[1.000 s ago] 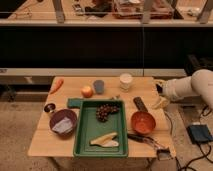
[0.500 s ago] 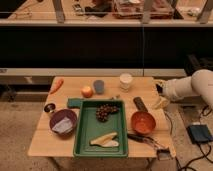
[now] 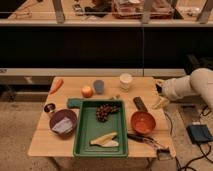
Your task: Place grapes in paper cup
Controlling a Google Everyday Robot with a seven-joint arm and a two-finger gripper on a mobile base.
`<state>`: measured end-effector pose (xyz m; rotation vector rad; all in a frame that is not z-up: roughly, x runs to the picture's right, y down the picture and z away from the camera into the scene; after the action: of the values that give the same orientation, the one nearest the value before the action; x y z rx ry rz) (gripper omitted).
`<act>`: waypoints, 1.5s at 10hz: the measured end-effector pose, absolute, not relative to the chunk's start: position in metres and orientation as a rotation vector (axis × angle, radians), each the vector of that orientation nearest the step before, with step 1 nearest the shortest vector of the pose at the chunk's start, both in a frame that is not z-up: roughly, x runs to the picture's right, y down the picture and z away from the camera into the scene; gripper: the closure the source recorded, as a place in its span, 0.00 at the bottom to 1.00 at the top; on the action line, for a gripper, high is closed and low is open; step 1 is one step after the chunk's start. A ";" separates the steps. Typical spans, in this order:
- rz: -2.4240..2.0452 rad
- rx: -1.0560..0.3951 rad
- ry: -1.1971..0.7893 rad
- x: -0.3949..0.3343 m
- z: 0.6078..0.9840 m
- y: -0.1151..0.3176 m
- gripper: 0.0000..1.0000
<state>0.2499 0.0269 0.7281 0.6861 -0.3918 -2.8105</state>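
Grapes: the dark bunch [image 3: 105,111] lies in the far half of the green tray [image 3: 85,142], a little right of its middle, and nothing is holding it.
Paper cup: the cream cup [image 3: 125,81] stands upright near the far edge of the table [image 3: 45,142], beyond the tray and slightly right of the grapes, well apart from them.
Writing: any print on the cups or bowls is too small to read.
Tray, near end: a pale yellow, elongated item [image 3: 105,140] lies on its side; what it is cannot be told.
Grey-blue cup: a smaller cup [image 3: 99,86] stands left of the paper cup, with a round orange fruit [image 3: 87,91] just beside it on the left.
Carrot: an orange one [image 3: 56,85] lies at the far left corner.
Purple bowl: it [image 3: 63,121] sits left of the tray with something pale inside, and a small dark cup-like thing [image 3: 49,108] is just beyond it.
Orange-red bowl: it [image 3: 143,122] sits right of the tray, with a dark oblong object [image 3: 140,104] just beyond it.
Arm: the white arm [image 3: 192,86] reaches in from the right, roughly level, over the table's right edge.
Gripper: it [image 3: 161,89] hovers at the far right side of the table, right of the paper cup and well apart from the grapes; it is spread open.
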 end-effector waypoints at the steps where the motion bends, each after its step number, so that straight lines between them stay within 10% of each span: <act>1: -2.838 0.692 -0.400 0.239 0.727 0.026 0.20; 15: -2.799 0.717 -0.517 0.163 0.717 0.027 0.20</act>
<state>0.1631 0.0270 0.7169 0.7168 -0.5167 -2.7994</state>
